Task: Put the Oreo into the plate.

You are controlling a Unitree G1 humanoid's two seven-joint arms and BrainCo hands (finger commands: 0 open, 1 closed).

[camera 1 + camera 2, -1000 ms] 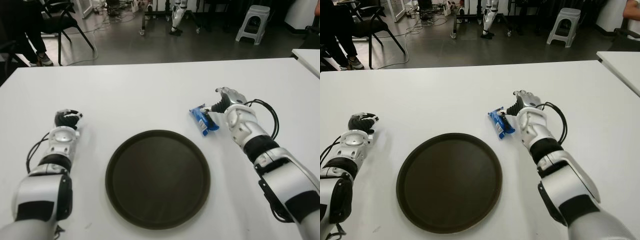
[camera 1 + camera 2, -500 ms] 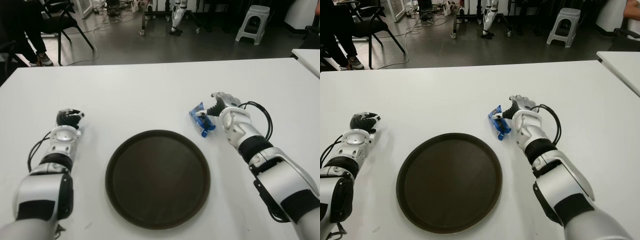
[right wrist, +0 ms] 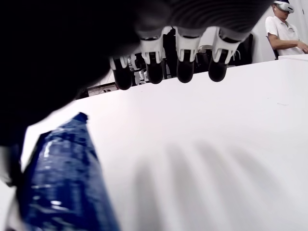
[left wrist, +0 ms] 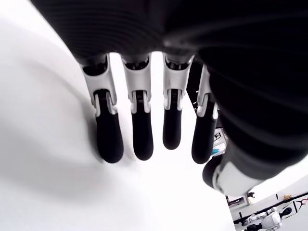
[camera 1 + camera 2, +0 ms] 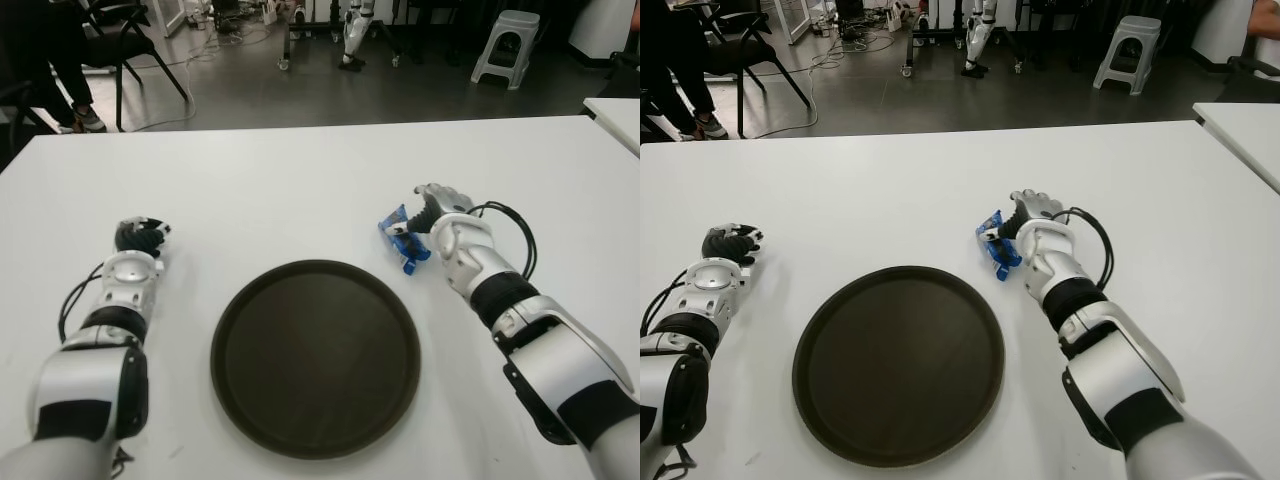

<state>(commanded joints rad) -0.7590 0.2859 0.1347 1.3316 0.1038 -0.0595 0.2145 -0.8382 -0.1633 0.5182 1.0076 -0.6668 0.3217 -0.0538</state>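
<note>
Touching the Oreo pack (image 5: 402, 240), the right hand (image 5: 437, 205) has fingers (image 3: 179, 67) spread, ungripping.

my two arms are glossy silver-white shells broken by black bands and black joint sections, and each forearm narrows to a rounded white wrist. a thin black cable loops out beside the right wrist (image 5: 505, 225) and another runs along the left forearm (image 5: 75, 300). the left hand (image 5: 138, 236) is dark, and up close its fingers (image 4: 109, 137) show white segments ending in black rubbery tips.
</note>
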